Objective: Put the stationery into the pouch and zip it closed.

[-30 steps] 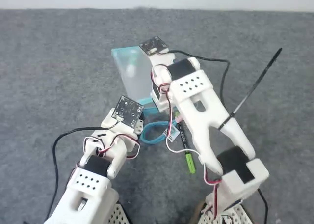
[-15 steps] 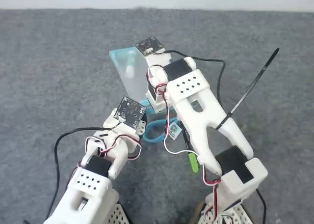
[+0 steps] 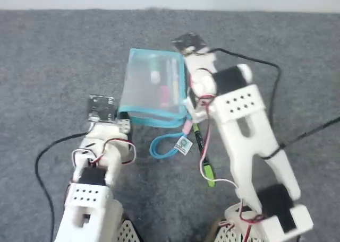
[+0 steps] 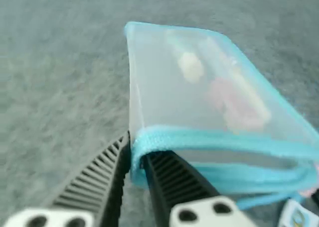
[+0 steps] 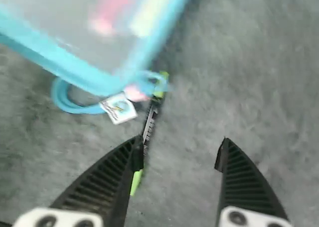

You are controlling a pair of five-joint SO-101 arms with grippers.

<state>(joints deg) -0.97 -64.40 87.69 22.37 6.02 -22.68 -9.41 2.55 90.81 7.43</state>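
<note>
While the pouch (image 3: 153, 88) lies on the grey counter (image 3: 53, 67), the left end effector (image 4: 137, 155) is clamped narrow on one corner of its blue zip edge, that corner pinched between the two ribbed fingers. The pouch wall is translucent; a white item (image 4: 190, 66) and a pink item (image 4: 237, 103) show through it, inside. A blue strap loop (image 3: 162, 146) with a small tag (image 3: 184, 145) trails from the zip edge onto the counter.

A green-and-black pen (image 3: 202, 154) lies on the counter outside the pouch, one end just beside the pouch's other zip-edge corner.

The right end effector (image 5: 179, 147) hangs above the counter with its fingers spread wide and nothing between them. One finger sits over the pen; the pouch corner and tag lie just beyond the fingertips.
</note>
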